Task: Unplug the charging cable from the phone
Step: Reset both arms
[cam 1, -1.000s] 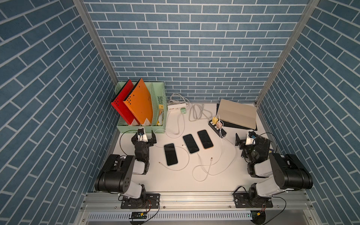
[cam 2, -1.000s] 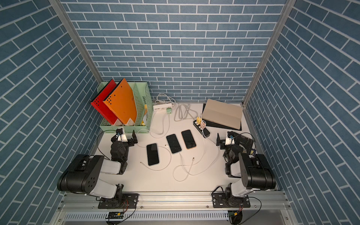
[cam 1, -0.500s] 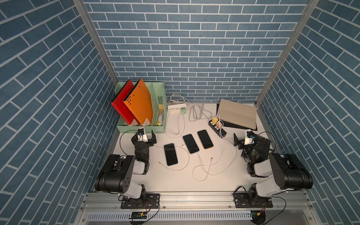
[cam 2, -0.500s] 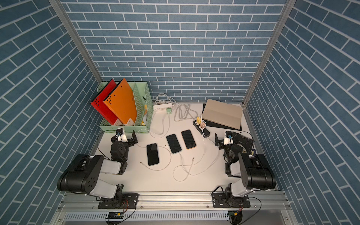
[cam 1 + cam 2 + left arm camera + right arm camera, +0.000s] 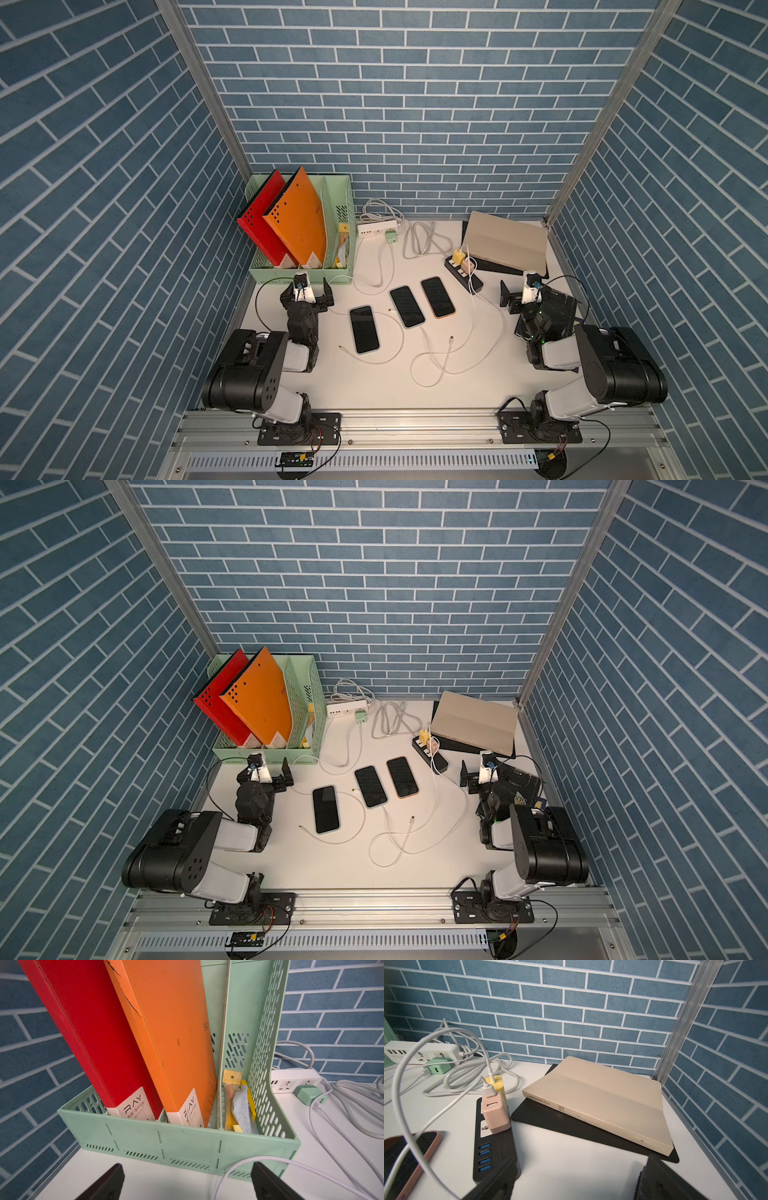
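Observation:
Three dark phones lie side by side mid-table in both top views: left phone (image 5: 364,329), middle phone (image 5: 407,306), pink-cased phone (image 5: 437,297). A white charging cable (image 5: 428,353) appears to run into the middle phone's near end. Two other cable ends (image 5: 451,338) (image 5: 340,346) lie loose. My left gripper (image 5: 307,293) is open, facing the green file rack, with a cable loop (image 5: 239,1164) by one finger. My right gripper (image 5: 519,295) is open and empty beside the black power strip (image 5: 494,1147). The pink-cased phone (image 5: 409,1157) shows in the right wrist view.
A green file rack (image 5: 303,276) with red and orange folders stands back left. A white power strip (image 5: 376,227) and green charger sit at the back. A beige file box (image 5: 505,245) on a black mat is back right. Pink (image 5: 496,1113) and yellow chargers stand in the black strip.
My right gripper has edged slightly toward the phones. The left arm, phones and cables have not moved.

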